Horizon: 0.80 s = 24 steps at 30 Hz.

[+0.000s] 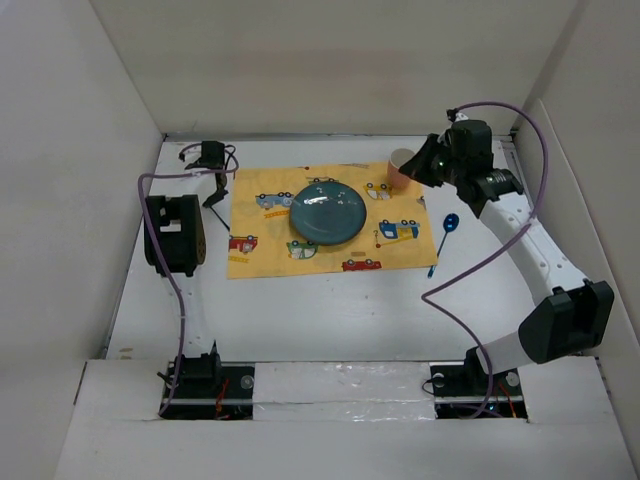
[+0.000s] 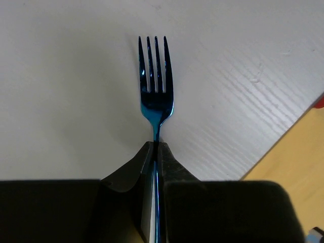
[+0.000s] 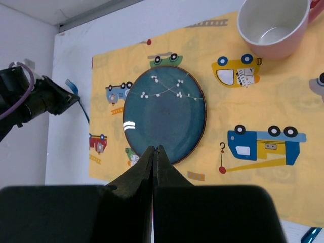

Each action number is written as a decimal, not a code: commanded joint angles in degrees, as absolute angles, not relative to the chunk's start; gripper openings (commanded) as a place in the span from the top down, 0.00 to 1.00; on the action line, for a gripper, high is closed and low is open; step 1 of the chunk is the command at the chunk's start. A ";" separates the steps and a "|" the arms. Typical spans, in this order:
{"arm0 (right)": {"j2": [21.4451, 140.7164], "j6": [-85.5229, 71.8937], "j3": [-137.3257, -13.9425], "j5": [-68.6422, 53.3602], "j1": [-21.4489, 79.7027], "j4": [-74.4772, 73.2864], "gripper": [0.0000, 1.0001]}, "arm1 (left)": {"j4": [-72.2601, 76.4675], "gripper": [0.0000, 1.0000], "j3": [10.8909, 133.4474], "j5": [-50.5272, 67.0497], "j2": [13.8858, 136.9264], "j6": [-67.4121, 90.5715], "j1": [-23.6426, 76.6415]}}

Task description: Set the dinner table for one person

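Left tool (image 2: 157, 148) is clamping a shiny blue fork (image 2: 156, 101) by its handle, tines pointing away from the camera. White worktop (image 2: 61, 86) is lying beneath, and a yellow mat (image 2: 296, 162) corner is showing at lower right.

White matte surface (image 1: 330, 310), faint wood-grain texture up close, boxed in by plain off-white panels: left wall (image 1: 60, 180) along the left edge, back wall (image 1: 330, 60) behind the far edge, right wall (image 1: 600, 150) along the right edge. Thin grey strip (image 3: 96, 12) runs where the back wall meets the far edge; raised white ledge (image 1: 100, 380) along the near edge, with a glossy taped patch (image 1: 340, 385) at its middle. Light even and diffuse, shadows soft and short.
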<state>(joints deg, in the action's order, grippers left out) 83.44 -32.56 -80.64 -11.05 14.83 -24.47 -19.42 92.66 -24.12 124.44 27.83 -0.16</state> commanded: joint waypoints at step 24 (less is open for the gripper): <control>77.17 -33.58 -74.62 -11.52 19.42 -23.73 1.00 | -23.56 1.00 85.34 -15.30 104.41 15.73 17.67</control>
<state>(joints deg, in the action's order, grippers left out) 79.72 -33.47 -75.40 -12.40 18.85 -24.03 -23.83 86.61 -17.76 104.57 16.34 19.88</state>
